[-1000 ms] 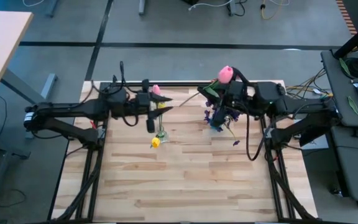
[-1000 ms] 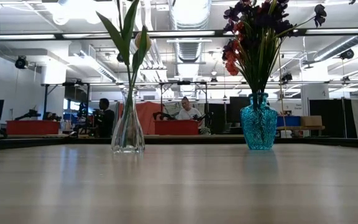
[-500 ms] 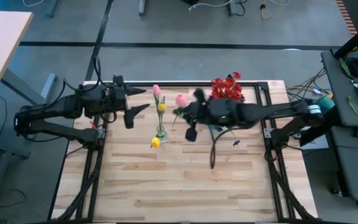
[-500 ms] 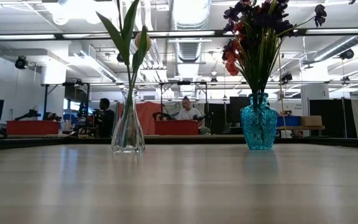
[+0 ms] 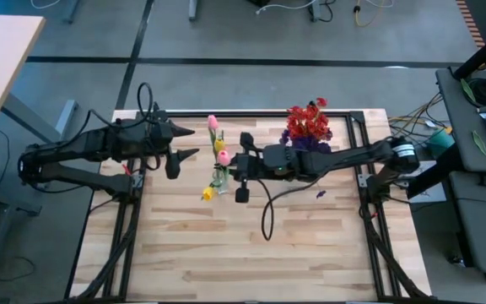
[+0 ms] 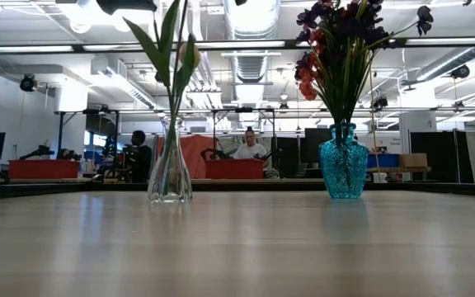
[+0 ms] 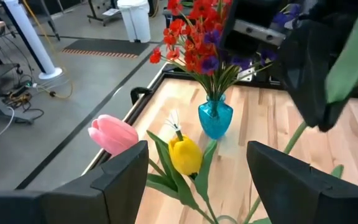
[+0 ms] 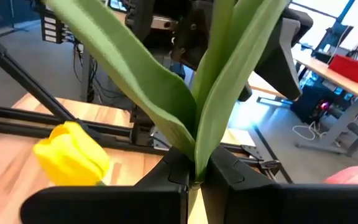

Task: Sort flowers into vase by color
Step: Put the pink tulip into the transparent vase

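Note:
A clear glass vase (image 5: 218,179) (image 6: 170,169) stands left of the table's middle and holds a yellow tulip (image 7: 185,154) (image 8: 73,155) and a pink tulip (image 7: 114,134) by their stems. A blue vase (image 6: 343,161) (image 7: 215,118) near the far edge holds red sprays (image 5: 309,122) and purple sprays (image 6: 336,21). My right gripper (image 5: 231,165) (image 8: 196,180) hovers beside the clear vase, shut on another pink tulip (image 5: 224,157). My left gripper (image 5: 190,142) (image 7: 197,155) is open, left of the clear vase, touching nothing. My right gripper pinches the tulip's green stem (image 8: 199,158) between its two fingers (image 8: 166,180), just below where the long leaves (image 8: 135,74) spread. It comes level from the table's right, across the stem. The flower is lifted. Its lower stem (image 7: 291,143) slants down toward the clear vase's mouth.
One yellow tulip bud (image 5: 208,193) hangs out over the table on the near side of the clear vase. A small purple piece (image 5: 320,193) lies on the wood right of the middle. The near half of the table (image 5: 251,253) is bare wood. People sit in the room behind.
My right gripper has travelled from the blue vase toward the table's left, carrying the pink tulip to the clear vase. My left gripper has drawn back from over the clear vase toward the left edge.

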Controlling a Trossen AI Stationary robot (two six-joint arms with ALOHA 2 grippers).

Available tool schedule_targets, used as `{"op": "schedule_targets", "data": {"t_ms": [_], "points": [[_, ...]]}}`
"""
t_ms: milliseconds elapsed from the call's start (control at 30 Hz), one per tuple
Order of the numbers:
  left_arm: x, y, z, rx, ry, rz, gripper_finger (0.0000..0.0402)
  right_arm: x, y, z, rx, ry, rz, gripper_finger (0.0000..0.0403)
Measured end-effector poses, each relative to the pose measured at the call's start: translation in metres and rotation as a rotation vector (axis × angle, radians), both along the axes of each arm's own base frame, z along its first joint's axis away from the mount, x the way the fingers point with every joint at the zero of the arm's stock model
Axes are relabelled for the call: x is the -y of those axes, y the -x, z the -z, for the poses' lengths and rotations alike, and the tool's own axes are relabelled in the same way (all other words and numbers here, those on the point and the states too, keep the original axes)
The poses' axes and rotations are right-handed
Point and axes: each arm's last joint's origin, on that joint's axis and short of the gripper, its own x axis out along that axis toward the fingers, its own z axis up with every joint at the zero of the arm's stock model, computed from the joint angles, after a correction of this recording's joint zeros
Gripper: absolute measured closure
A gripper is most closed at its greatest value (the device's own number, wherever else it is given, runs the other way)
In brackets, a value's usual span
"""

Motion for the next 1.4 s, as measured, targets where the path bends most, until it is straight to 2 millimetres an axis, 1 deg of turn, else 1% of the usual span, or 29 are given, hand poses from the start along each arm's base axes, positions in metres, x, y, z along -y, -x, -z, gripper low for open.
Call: {"op": "schedule_targets", "data": {"t_ms": [233,400,700,1133,1200,1267,1400], "points": [[0.0,0.001,-0.001,0.002,-0.011,0.004,0.0145,0.02,-0.003,0.003,-0.003,-0.009,0.05,0.039],[0.0,0.001,-0.001,0.0,-0.015,0.006,0.0145,0.026,-0.003,0.003,0.001,-0.055,0.042,0.039],[0.0,0.001,0.0,-0.002,-0.015,0.006,0.0145,0.027,-0.002,0.008,-0.04,-0.092,0.052,0.039],[0.0,-0.006,0.004,-0.024,-0.01,0.005,0.0145,0.033,-0.014,0.03,-0.095,-0.082,0.073,0.0388],[0.0,-0.008,0.004,-0.03,-0.01,0.005,0.0145,0.034,-0.013,0.03,-0.1,-0.09,0.078,0.038],[-0.001,-0.008,0.005,-0.033,-0.009,0.005,0.0145,0.034,-0.013,0.031,-0.108,-0.097,0.081,0.0364],[-0.001,-0.009,0.005,-0.033,-0.009,0.005,0.0145,0.034,-0.012,0.033,-0.129,-0.115,0.087,0.0314]]}}
